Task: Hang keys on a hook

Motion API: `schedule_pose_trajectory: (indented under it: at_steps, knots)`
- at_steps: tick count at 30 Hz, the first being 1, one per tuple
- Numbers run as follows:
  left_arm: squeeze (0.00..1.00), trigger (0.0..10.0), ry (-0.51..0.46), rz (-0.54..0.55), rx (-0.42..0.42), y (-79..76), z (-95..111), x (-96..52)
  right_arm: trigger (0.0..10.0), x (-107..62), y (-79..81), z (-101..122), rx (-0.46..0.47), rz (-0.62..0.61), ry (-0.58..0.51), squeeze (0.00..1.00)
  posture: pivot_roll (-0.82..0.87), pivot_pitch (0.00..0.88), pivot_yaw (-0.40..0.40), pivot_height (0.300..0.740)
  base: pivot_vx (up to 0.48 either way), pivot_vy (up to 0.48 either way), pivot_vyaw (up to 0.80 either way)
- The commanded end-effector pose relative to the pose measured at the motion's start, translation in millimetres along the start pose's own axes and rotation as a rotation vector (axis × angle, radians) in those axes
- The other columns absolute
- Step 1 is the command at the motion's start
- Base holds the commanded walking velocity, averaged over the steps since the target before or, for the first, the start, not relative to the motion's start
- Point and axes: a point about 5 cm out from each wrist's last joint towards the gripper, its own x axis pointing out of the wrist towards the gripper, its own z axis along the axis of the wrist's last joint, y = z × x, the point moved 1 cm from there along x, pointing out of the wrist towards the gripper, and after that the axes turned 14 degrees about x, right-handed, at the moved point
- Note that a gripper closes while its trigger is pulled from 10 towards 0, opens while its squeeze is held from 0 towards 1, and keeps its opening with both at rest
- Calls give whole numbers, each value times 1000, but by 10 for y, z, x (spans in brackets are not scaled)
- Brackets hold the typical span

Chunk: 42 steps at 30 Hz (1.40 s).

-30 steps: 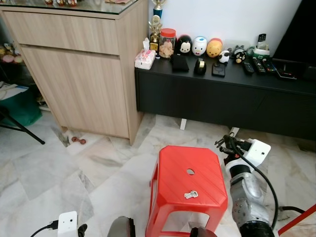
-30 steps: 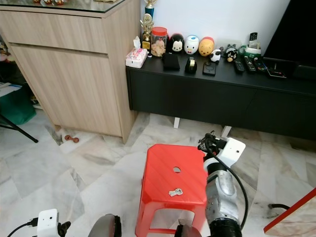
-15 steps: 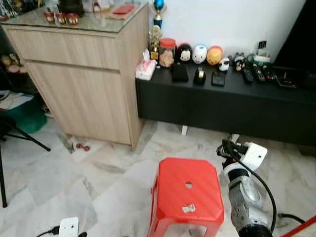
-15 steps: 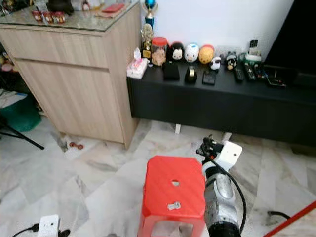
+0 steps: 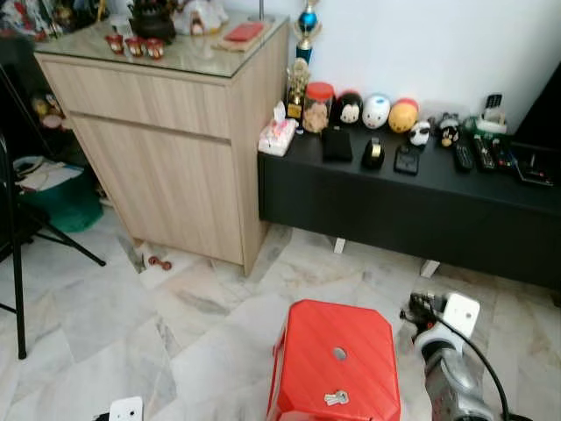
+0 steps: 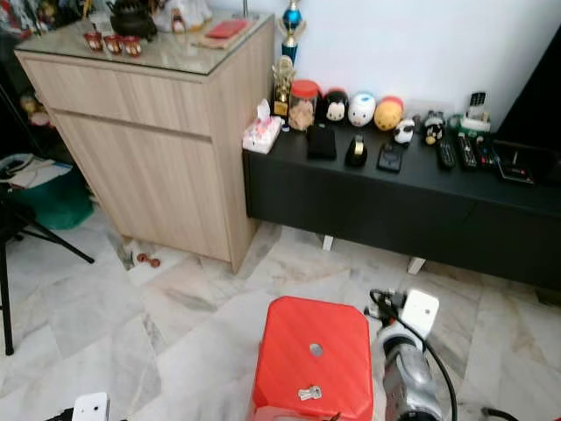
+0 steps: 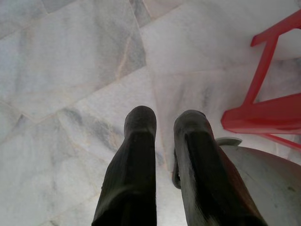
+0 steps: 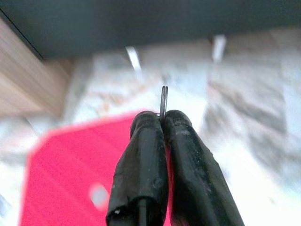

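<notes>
One set of keys (image 5: 335, 398) lies on stool (image 5: 308, 346), near right hand (image 5: 412, 309).

My head pair looks forward and down from standing height; both eyes share the red stool (image 5: 337, 368), the wooden cabinet (image 5: 171, 132) and the black console (image 6: 394, 193). My left wrist camera faces the marble floor (image 7: 70, 70) closely; the right looks along its pincer (image 8: 162, 123) over the stool.

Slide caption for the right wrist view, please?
Right pincer pinches a thin metal ring above the red stool, marble floor beyond.
</notes>
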Motion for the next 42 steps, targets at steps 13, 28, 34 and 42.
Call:
schedule_pose_trajectory:
  at_steps: [13, 28, 34, 42]
  knots:
    - [0, 10000, 83, -17, -14, -57, -212, -60, 10000, -218, -186, -663, -166, -79, 325, 0, 180, 0, -76, 740, 0, 0, 0]
    - [0, 10000, 112, -7, -13, 79, -303, -95, 10000, -314, -429, -695, -203, -115, 379, 0, 165, 0, -49, 740, 0, 0, 0]
    - [0, 10000, 120, -10, -16, 84, -325, -102, 10000, -394, -617, -694, -204, -146, 398, 0, 163, 0, -50, 740, 0, 0, 0]
    - [0, 10000, 129, -10, -24, 70, -361, -117, 10000, -502, -485, -985, -197, -131, 441, 0, 166, 0, -52, 740, -128, 0, 0]
